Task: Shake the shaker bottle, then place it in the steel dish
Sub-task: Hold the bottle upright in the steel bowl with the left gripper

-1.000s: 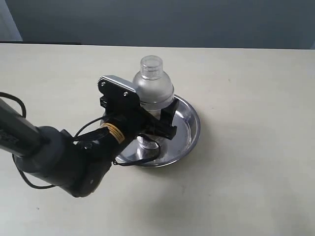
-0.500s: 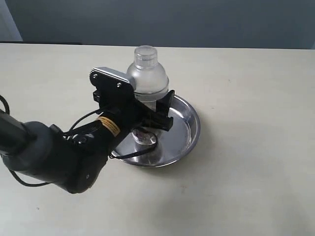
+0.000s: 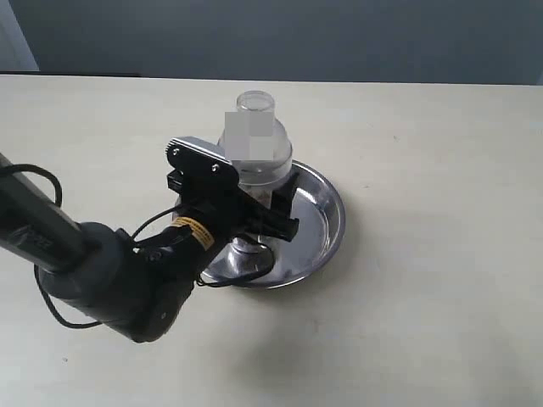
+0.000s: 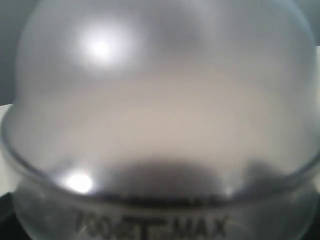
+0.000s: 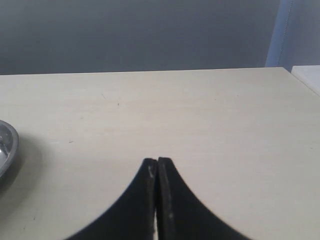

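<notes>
The frosted shaker bottle [image 3: 254, 151] stands upright over the steel dish [image 3: 329, 222], its dome partly hidden by a blocky grey patch in the outside picture. Its base [image 3: 248, 246] shows low inside the dish; whether it touches the bottom I cannot tell. My left gripper [image 3: 260, 209] holds the bottle's body, with one black finger [image 3: 284, 203] showing on the right side. In the left wrist view the bottle's dome [image 4: 160, 110] fills the frame and hides the fingers. My right gripper [image 5: 157, 161] is shut on nothing above bare table, with the dish's rim [image 5: 7, 145] at that view's edge.
The left arm's black body [image 3: 110, 280] and cables lie over the table in front of the dish on the left. The pale tabletop [image 3: 441, 280] stretches to the right of the dish. A dark wall runs behind the table.
The left gripper and bottle rose and shifted left half a second ago, then came back down and right toward the dish. The bottle's dome is now partly hidden by a blocky grey patch in the outside picture.
</notes>
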You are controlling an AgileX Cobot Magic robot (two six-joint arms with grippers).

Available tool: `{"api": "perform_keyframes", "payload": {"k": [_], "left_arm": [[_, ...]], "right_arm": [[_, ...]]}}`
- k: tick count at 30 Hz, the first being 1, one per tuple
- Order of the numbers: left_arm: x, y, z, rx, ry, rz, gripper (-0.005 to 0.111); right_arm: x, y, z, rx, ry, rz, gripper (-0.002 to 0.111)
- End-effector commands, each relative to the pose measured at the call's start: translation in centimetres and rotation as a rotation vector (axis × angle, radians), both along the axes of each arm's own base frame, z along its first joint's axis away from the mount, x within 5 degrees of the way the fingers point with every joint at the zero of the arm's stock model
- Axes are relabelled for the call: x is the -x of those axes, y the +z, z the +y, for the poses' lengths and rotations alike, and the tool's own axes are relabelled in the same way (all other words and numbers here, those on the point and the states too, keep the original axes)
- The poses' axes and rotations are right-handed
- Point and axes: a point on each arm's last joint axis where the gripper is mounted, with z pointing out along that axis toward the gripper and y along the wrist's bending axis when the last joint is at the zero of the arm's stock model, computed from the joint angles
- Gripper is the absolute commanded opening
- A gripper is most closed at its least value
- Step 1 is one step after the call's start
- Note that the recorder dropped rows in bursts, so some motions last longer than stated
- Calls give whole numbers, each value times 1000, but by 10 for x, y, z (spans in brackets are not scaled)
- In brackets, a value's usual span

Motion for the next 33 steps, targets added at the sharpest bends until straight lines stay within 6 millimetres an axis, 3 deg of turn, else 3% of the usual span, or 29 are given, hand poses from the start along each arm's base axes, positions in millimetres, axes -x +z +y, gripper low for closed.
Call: {"api": "perform_keyframes", "payload": {"k": [1, 26, 33], "left_arm": [[-2, -1, -1, 9, 2, -12, 85], [-1, 14, 2, 4, 10, -50, 85], [3, 27, 7, 26, 21, -71, 85]], "right_arm": [[0, 1, 0, 2, -5, -16, -1], [0, 1, 0, 2, -5, -16, -1], [0, 1, 0, 2, -5, -16, -1]]}}
